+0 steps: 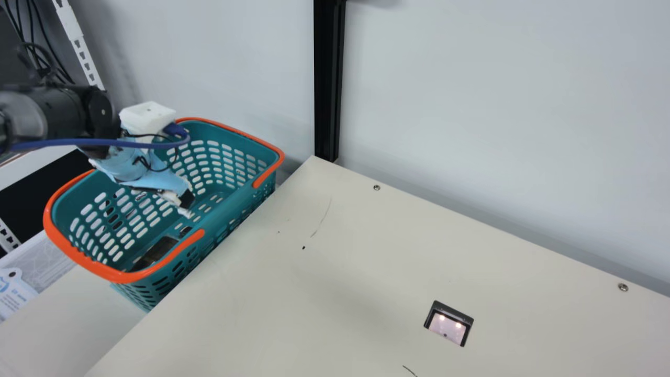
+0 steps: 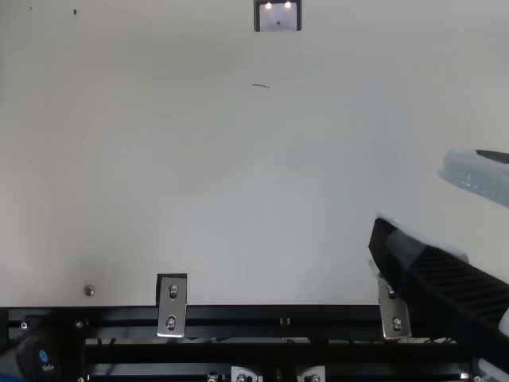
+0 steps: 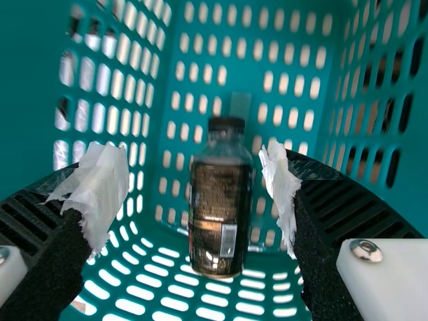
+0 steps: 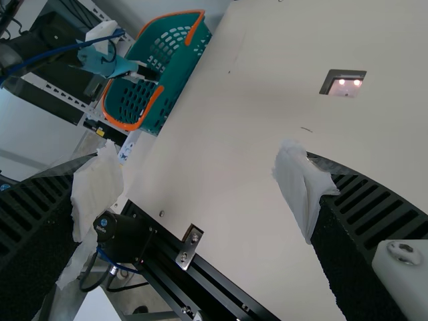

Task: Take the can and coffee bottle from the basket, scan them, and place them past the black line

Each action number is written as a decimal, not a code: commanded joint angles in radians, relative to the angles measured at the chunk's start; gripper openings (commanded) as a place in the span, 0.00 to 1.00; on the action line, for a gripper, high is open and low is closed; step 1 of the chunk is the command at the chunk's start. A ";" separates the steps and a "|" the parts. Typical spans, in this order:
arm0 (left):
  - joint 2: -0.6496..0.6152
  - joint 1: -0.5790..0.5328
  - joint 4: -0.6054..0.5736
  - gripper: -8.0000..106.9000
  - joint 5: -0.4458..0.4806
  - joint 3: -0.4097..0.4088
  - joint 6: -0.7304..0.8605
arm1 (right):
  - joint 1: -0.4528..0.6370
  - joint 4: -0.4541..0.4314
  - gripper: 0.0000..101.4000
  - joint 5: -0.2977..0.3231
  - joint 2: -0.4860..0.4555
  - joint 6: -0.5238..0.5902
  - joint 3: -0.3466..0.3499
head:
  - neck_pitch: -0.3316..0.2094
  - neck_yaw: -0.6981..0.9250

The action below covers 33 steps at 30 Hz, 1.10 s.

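- A plain pale-grey wall [image 1: 497, 115] rose behind the smooth cream bench [image 1: 314, 298].
- A black upright metal post [image 1: 328, 78] stood at the bench's far corner.
- Thin black cables [image 1: 32, 26] hung near a white slotted metal strip [image 1: 84, 52].
- Soft light lay across the wall.

Black-capped coffee bottle [image 3: 219, 214] lying in basket [image 1: 230, 201]
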<state>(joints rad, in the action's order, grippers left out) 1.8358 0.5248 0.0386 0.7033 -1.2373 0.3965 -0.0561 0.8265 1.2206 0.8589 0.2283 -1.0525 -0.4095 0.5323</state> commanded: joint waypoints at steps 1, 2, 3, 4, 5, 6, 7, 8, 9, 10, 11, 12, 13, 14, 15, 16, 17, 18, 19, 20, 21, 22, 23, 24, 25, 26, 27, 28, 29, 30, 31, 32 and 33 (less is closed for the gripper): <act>0.027 0.005 -0.006 0.85 0.011 -0.002 0.030 | 0.000 0.000 1.00 0.000 0.000 0.000 0.000 | -0.026 0.006; 0.040 0.007 -0.008 0.85 0.014 -0.004 0.041 | 0.000 0.000 1.00 0.000 0.000 0.000 0.000 | -0.026 0.006; 0.053 0.010 -0.010 0.85 0.017 -0.004 0.050 | 0.000 0.000 1.00 0.000 0.000 0.000 0.000 | -0.026 0.006; 0.065 0.013 -0.014 0.85 0.020 -0.005 0.059 | 0.000 0.000 1.00 0.000 0.000 0.000 0.000 | -0.026 0.006; 0.077 0.015 -0.017 0.85 0.023 -0.006 0.065 | 0.000 0.000 1.00 0.000 0.000 0.000 0.000 | -0.026 0.006; 0.089 0.018 -0.019 0.85 0.025 -0.007 0.073 | 0.000 0.000 1.00 0.000 0.000 0.000 0.000 | -0.026 0.006; 0.101 0.020 -0.021 0.85 0.026 -0.008 0.078 | 0.000 0.000 1.00 0.000 0.000 0.000 0.000 | -0.026 0.006; 0.114 0.022 -0.023 0.85 0.027 -0.009 0.083 | 0.000 0.000 1.00 0.000 0.000 0.000 0.000 | -0.026 0.006; 0.125 0.023 -0.024 0.85 0.027 -0.011 0.086 | 0.000 0.000 1.00 0.000 0.000 0.000 0.000 | -0.026 0.006; 0.138 0.025 -0.025 0.85 0.028 -0.013 0.089 | 0.000 0.000 1.00 0.000 0.000 0.000 0.000 | -0.026 0.006; 0.150 0.026 -0.025 0.85 0.028 -0.016 0.091 | 0.000 0.000 1.00 0.000 0.000 0.000 0.000 | -0.026 0.006; 0.162 0.027 -0.025 0.85 0.028 -0.020 0.093 | 0.000 0.000 1.00 0.000 0.000 0.000 0.000 | -0.026 0.006; 0.174 0.027 -0.025 0.85 0.029 -0.024 0.093 | 0.000 0.000 1.00 0.000 0.000 0.000 0.000 | -0.026 0.006; 0.185 0.026 -0.025 0.85 0.030 -0.029 0.094 | 0.000 0.000 1.00 0.000 0.000 0.000 0.000 | -0.026 0.006; 0.197 0.026 -0.026 0.85 0.033 -0.035 0.094 | 0.000 0.000 1.00 0.000 0.000 0.000 0.000 | -0.026 0.006; 0.209 0.026 -0.027 0.85 0.036 -0.042 0.095 | 0.000 0.000 1.00 0.000 0.000 0.000 0.000 | -0.026 0.006; 0.220 0.025 -0.028 0.85 0.040 -0.049 0.095 | 0.000 0.000 1.00 0.000 0.000 0.000 0.000 | -0.026 0.006; 0.233 0.024 -0.030 0.85 0.045 -0.058 0.095 | 0.000 0.000 1.00 0.000 0.000 0.000 0.000 | -0.026 0.006; 0.245 0.024 -0.033 0.85 0.051 -0.067 0.096 | 0.000 0.000 1.00 0.000 0.000 0.000 0.000 | -0.026 0.006; 0.258 0.023 -0.034 0.85 0.058 -0.077 0.097 | 0.000 0.000 1.00 0.000 0.000 0.000 0.000 | -0.026 0.006; 0.271 0.022 -0.035 0.85 0.065 -0.088 0.097 | 0.000 0.000 1.00 0.000 0.000 0.000 0.000 | -0.026 0.006; 0.284 0.021 -0.035 0.85 0.071 -0.101 0.096 | 0.000 0.000 1.00 0.000 0.000 0.000 0.000 | -0.026 0.006; 0.296 0.020 -0.033 0.85 0.077 -0.111 0.095 | 0.000 0.000 1.00 0.000 0.000 0.000 0.000 | -0.026 0.006; 0.309 0.019 -0.031 0.85 0.083 -0.124 0.094 | 0.000 0.000 1.00 0.000 0.000 0.000 0.000 | -0.026 0.006; 0.321 0.018 -0.026 0.85 0.087 -0.136 0.092 | 0.000 0.000 1.00 0.000 0.000 0.000 0.000 | -0.026 0.006; 0.333 0.017 -0.022 0.85 0.092 -0.148 0.090 | 0.000 0.000 1.00 0.000 0.000 0.000 0.000 | -0.026 0.006; 0.346 0.017 -0.017 0.85 0.095 -0.160 0.089 | 0.000 0.000 1.00 0.000 0.000 0.000 0.000 | -0.026 0.006; 0.357 0.017 -0.012 0.85 0.098 -0.171 0.087 | 0.000 0.000 1.00 0.000 0.000 0.000 0.000 | -0.026 0.006; 0.368 0.017 -0.009 0.85 0.100 -0.182 0.087 | 0.000 0.000 1.00 0.000 0.000 0.000 0.000 | -0.026 0.006; 0.379 0.018 -0.006 0.85 0.103 -0.192 0.087 | 0.000 0.000 1.00 0.000 0.000 0.000 0.000 | -0.026 0.006; 0.390 0.019 -0.003 0.85 0.103 -0.201 0.087 | 0.000 0.000 1.00 0.000 0.000 0.000 0.000 | -0.026 0.006; 0.402 0.021 -0.001 0.85 0.105 -0.211 0.087 | 0.000 0.000 1.00 0.000 0.000 0.000 0.000 | -0.026 0.006; 0.412 0.022 0.001 0.85 0.105 -0.219 0.088 | 0.000 0.000 1.00 0.000 0.000 0.000 0.000 | -0.026 0.006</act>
<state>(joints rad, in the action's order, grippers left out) 2.2319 0.5435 0.0363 0.8086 -1.4454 0.4833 -0.0561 0.8265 1.2206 0.8589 0.2283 -1.0525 -0.4095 0.5323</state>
